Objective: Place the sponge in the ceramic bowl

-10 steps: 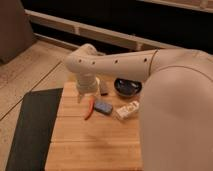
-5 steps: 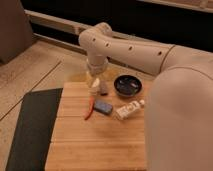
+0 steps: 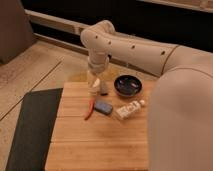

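The sponge [image 3: 103, 106], a small flat blue block, lies on the wooden table [image 3: 95, 145] near its middle. To the right and further back sits the ceramic bowl [image 3: 128, 85], dark, glossy and round, near the table's far edge. My gripper [image 3: 98, 86] hangs down from the white arm [image 3: 135, 50], which reaches in from the right. It is over the table's far part, just behind the sponge and left of the bowl. It is apart from both, and nothing shows in its grasp.
A thin red-orange pepper-like piece [image 3: 90, 108] lies just left of the sponge. A white labelled tube [image 3: 129, 109] lies to its right, in front of the bowl. A dark mat [image 3: 32, 125] covers the floor left of the table.
The arm has swung back and to the right, so the gripper has moved from the table's far left corner toward the spot behind the sponge. The objects have not moved.
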